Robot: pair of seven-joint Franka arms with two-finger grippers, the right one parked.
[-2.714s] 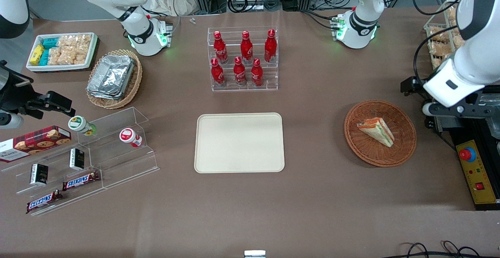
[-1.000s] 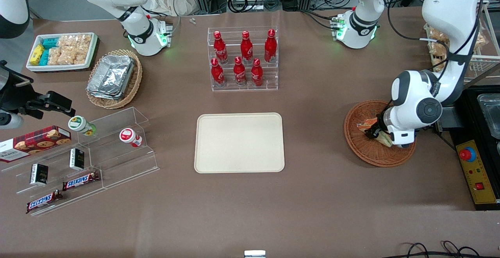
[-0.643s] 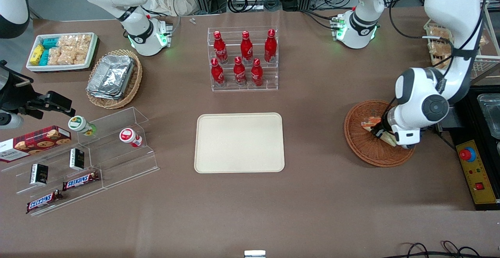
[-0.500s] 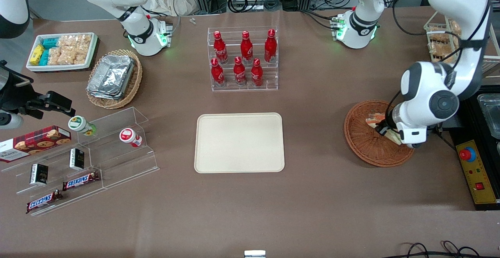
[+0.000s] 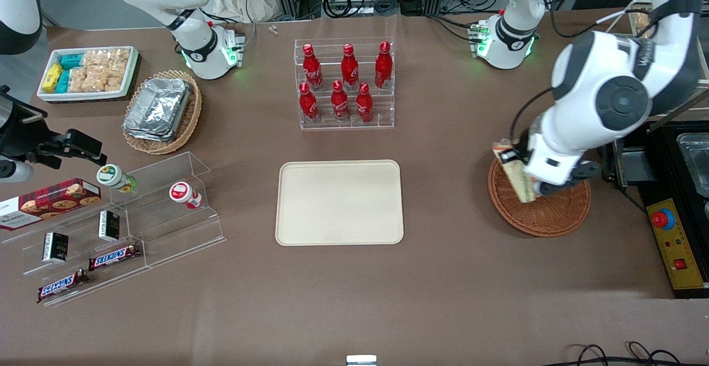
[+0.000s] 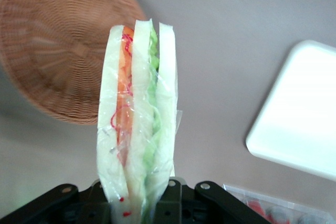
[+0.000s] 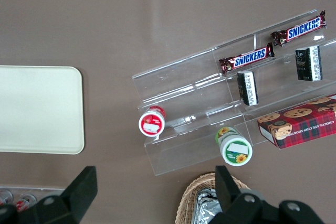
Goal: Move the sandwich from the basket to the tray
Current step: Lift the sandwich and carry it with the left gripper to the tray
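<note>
My left arm's gripper point(image 5: 523, 175) is shut on the sandwich point(image 5: 514, 173) and holds it lifted above the reddish-brown round basket point(image 5: 554, 214), over the basket's edge nearest the tray. In the left wrist view the wrapped sandwich point(image 6: 137, 119) stands on edge between the fingers point(image 6: 173, 198), white bread with orange and green layers, with the empty basket point(image 6: 58, 45) below it. The cream-beige tray point(image 5: 339, 202) lies at the table's middle and is empty; its corner shows in the left wrist view point(image 6: 299, 114).
A clear rack of red bottles point(image 5: 344, 83) stands farther from the front camera than the tray. A tan oval basket with foil trays point(image 5: 162, 110), a white tray of snack packs point(image 5: 88, 72) and a clear stepped display with snacks point(image 5: 122, 222) lie toward the parked arm's end.
The gripper came down on the sandwich in the basket, closed on it, and has now lifted it up and toward the tray. The basket is left empty.
</note>
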